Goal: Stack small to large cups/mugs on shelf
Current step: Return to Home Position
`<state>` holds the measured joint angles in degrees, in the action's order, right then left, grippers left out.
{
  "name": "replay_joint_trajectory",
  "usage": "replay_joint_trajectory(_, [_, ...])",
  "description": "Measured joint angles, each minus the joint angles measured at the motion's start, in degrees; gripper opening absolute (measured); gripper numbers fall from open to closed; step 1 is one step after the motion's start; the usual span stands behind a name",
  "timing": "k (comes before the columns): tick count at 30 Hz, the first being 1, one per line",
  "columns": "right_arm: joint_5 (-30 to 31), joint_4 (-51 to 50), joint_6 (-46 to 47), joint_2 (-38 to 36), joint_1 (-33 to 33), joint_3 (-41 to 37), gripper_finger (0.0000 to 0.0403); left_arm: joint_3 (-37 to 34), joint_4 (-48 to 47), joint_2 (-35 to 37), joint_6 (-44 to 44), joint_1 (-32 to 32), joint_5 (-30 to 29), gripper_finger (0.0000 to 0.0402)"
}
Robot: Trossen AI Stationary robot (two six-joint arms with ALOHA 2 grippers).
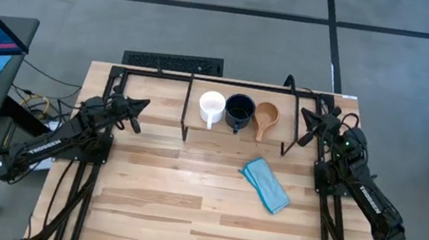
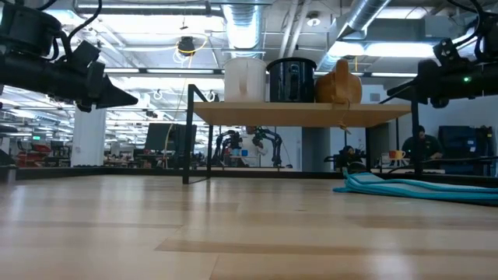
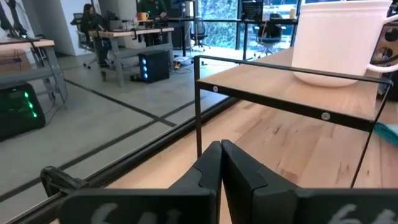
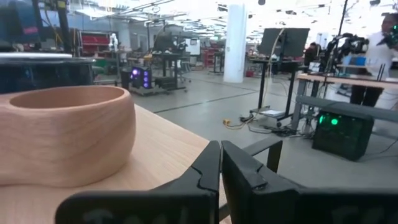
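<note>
Three stiff, probably light mugs (image 1: 239,109) line the shelf (image 2: 296,115); rims suit gripping. Left end effector (image 1: 138,111), right end effector (image 1: 306,126): closed, empty.

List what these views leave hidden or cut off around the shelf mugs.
Left wrist view: white mug cut off by the top edge.
Right wrist view: black mug mostly hidden behind the brown mug.
Low view: blue cloth runs off the right edge.

Tapered black left claw (image 3: 221,145) and right claw (image 4: 221,145); white-lettered arms (image 1: 47,147).
</note>
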<state>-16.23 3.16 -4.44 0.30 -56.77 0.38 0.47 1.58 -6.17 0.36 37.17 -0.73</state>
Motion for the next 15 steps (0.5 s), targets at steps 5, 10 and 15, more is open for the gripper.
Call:
replay_joint_trajectory(5, [0.0,0.01,1.43,0.0,0.0,-0.02,0.0035,0.0,0.0,0.02,-0.27,0.0,0.0,0.0])
replay_joint_trajectory(10, [0.0,0.02,1.43,0.0,0.0,-0.02,0.0032,0.0,0.0,0.04,-0.44,0.0,-0.02,0.0])
replay_joint_trajectory(15, [0.0,0.01,1.45,0.0,0.0,-0.02,0.0033,0.0,0.0,0.04,-0.48,0.0,-0.02,0.0])
